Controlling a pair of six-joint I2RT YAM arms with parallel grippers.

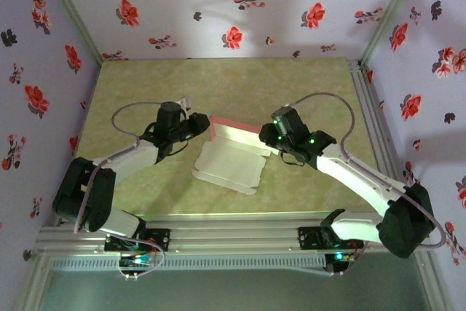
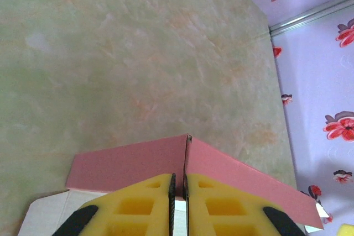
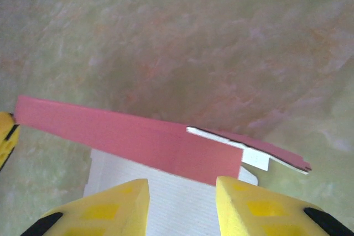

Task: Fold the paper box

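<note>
Bottom middle of the frame, the left gripper (image 2: 178, 183) is clamped shut on the raised pink wall of the paper box (image 2: 127, 164). The right gripper (image 3: 182, 185) is seen partly open at lower centre, nothing gripped.

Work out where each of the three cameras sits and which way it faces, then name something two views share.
Top external: above and behind the arms, looking down on the table; both arms show, left gripper and right gripper at the paper box.
Left wrist: on the left wrist, facing across the table toward the wall; its closed yellow fingers pinch the box's pink flap.
Right wrist: on the right wrist, facing down at the flap; its spread fingers show.
Shared: both wrist views see the pink flap.
</note>
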